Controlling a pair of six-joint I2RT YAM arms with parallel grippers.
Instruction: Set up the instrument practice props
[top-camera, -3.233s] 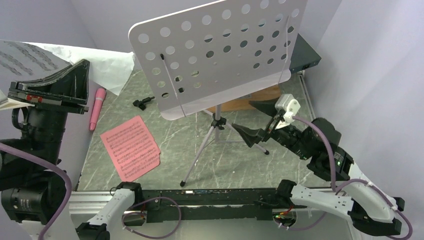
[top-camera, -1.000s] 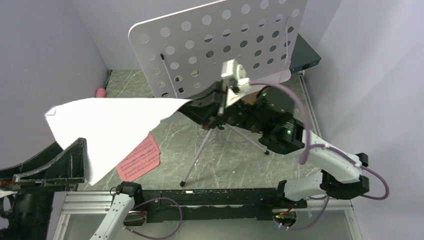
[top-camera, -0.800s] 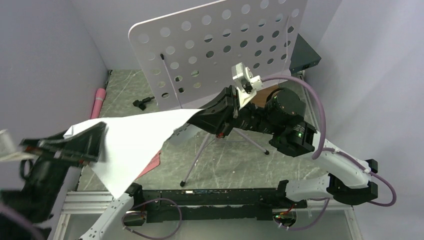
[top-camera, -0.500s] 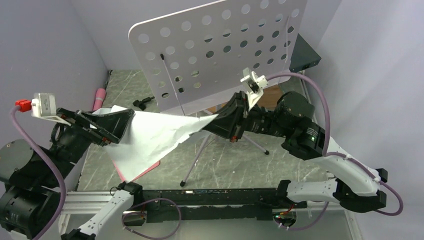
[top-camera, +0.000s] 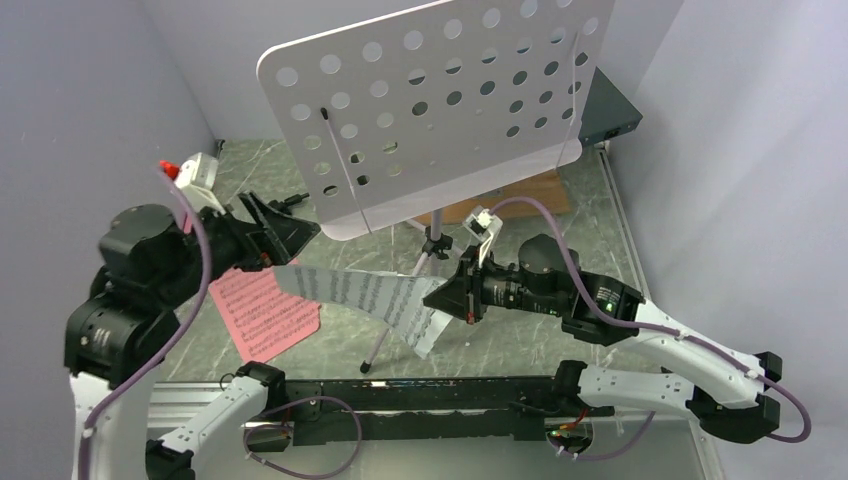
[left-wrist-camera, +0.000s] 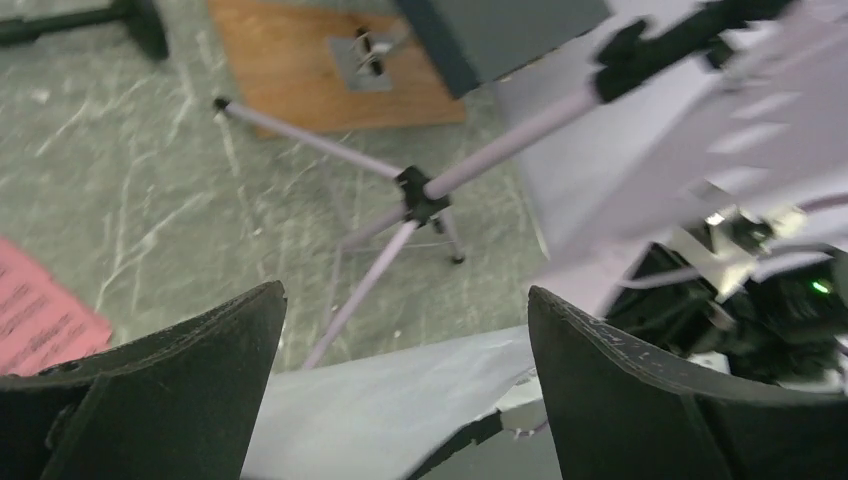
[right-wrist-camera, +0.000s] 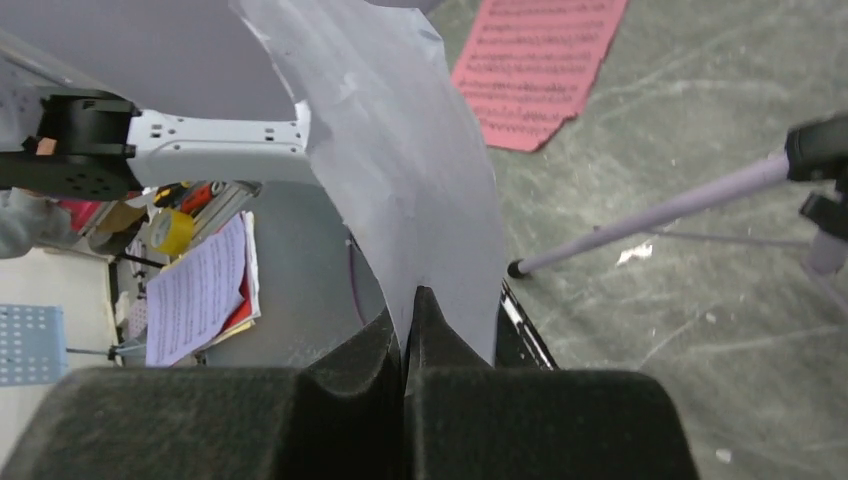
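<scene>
Top external view, near to far: right hand (top-camera: 432, 298) pinches the right end of the white sheet (top-camera: 360, 292) — thin, limp, printed paper, long axis left-right, held in the air. Left hand (top-camera: 280, 235) is spread wide just beside its left end. Pink sheet (top-camera: 265, 305) lies flat on the marbled table (top-camera: 250, 165). The perforated stand desk (top-camera: 430, 90) on its slim tripod (top-camera: 385, 340) stands behind and above — judged the sheet's destination.

No words, numbers or brand marks can be read anywhere.

The white sheet (top-camera: 370, 297) carries rows of printed music staves, and the pink sheet (top-camera: 262, 310) is covered with the same kind of notation, but both are too small and blurred to make out any title or figure. A loose page (right-wrist-camera: 195, 290) at the left of the right wrist view also shows lines of print too fine to read.
</scene>
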